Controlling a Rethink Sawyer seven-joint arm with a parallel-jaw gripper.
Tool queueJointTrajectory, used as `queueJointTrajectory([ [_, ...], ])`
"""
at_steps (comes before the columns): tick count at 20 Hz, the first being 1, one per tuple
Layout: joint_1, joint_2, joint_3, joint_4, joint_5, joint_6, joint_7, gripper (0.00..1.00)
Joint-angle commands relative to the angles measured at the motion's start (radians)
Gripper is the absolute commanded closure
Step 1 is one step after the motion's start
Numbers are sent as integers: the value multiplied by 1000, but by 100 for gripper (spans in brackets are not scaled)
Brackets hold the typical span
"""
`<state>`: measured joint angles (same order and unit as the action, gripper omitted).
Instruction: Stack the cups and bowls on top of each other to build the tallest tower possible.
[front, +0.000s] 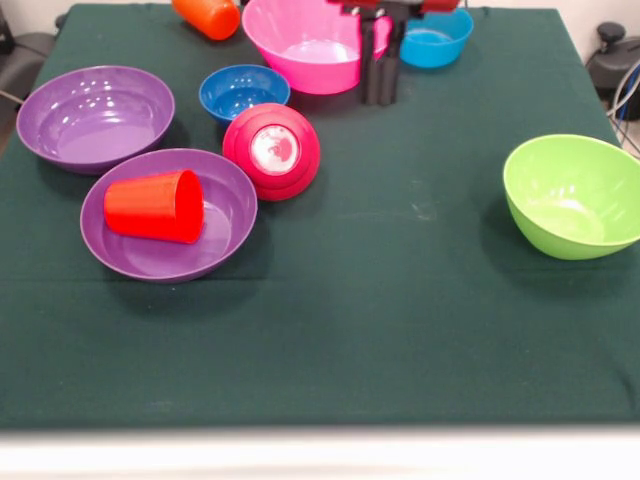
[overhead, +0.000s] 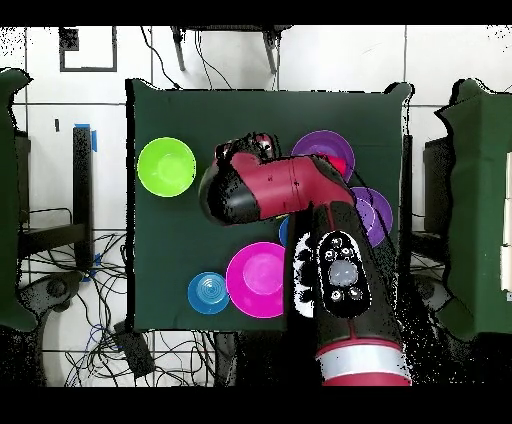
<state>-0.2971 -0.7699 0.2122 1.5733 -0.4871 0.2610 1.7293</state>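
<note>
On the dark green tabletop, nearest the front edge, sits a wide shallow purple plastic bowl with a glossy red plastic tumbler lying on its side inside it, mouth pointing right. Just beside that bowl's far right rim rests a small crimson plastic bowl, turned so its base faces the viewer. Well apart at the right stands a big lime green plastic bowl, upright and empty. Farther back on the left is a second wide purple bowl, and near it a small dark blue bowl. Behind those stands a big pink bowl, with an orange tumbler on its side to the left and a light blue bowl to the right. The robot's black tool hangs just right of the pink bowl, fingers close together, holding nothing. No tower is built.
</note>
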Motion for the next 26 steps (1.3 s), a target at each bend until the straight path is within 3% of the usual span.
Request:
queueJointTrajectory([
  [1,67,-56,39,14,53,83,95,100],
  [6,133,-57,16,-113,75,95,107,100],
  [8,152,-41,16,-169,88,137,100,100],
  [9,166,-7,22,-248,95,179,87,100],
  [11,184,17,33,-305,113,288,56,100],
  [13,194,86,70,-459,149,579,-34,100],
  [15,223,171,92,-635,163,989,-96,100],
  [17,256,238,105,-785,163,1224,-80,100],
  [19,283,289,119,-921,139,1383,-74,100],
  [20,218,226,57,-560,167,1105,-88,100],
  [23,214,207,42,-507,160,1161,-86,100],
  [26,241,241,49,-621,120,1333,-100,100],
])
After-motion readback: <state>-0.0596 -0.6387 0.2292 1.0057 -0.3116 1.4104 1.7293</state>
